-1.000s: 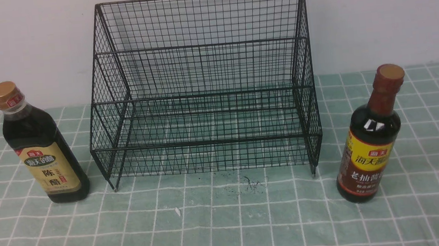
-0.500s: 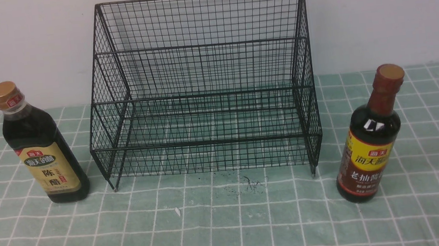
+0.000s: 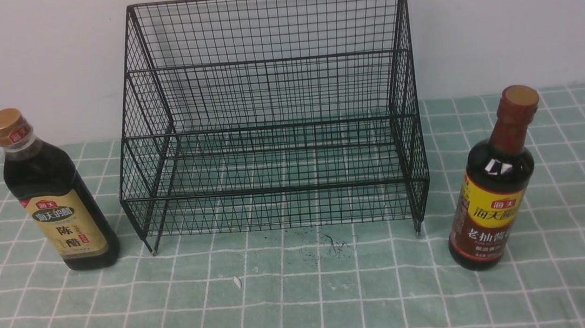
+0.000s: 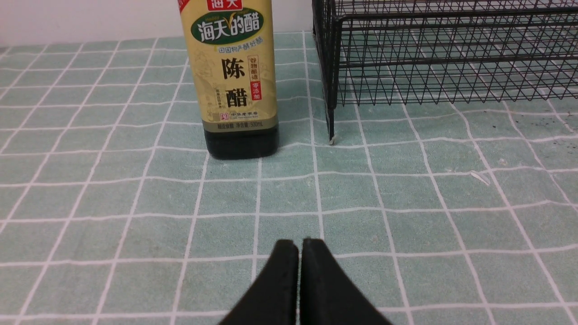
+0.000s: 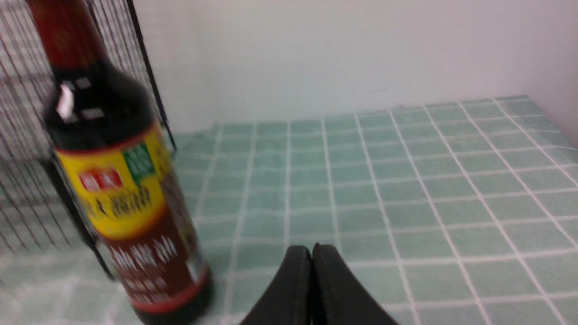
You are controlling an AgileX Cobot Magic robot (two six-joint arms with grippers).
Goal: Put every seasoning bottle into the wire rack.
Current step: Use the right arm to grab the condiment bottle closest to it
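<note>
The tall black wire-mesh stepped rack [image 3: 262, 31] stands empty against the wall [image 3: 499, 12], its open front toward the robot. The broad-shouldered gold-capped bottle with tan label [image 3: 61, 210] stands upright just left of the rack and the slim-necked brown-red-capped bottle with yellow-and-brown label [image 3: 492, 203] to its right, one per arm, I'd guess. The left gripper [image 4: 300, 253] and right gripper [image 5: 311, 257] sit before the rack, jaws pressed together on nothing (neither arm shows from the front). Both wrist views crop the caps, and the right one is blurred.
</note>
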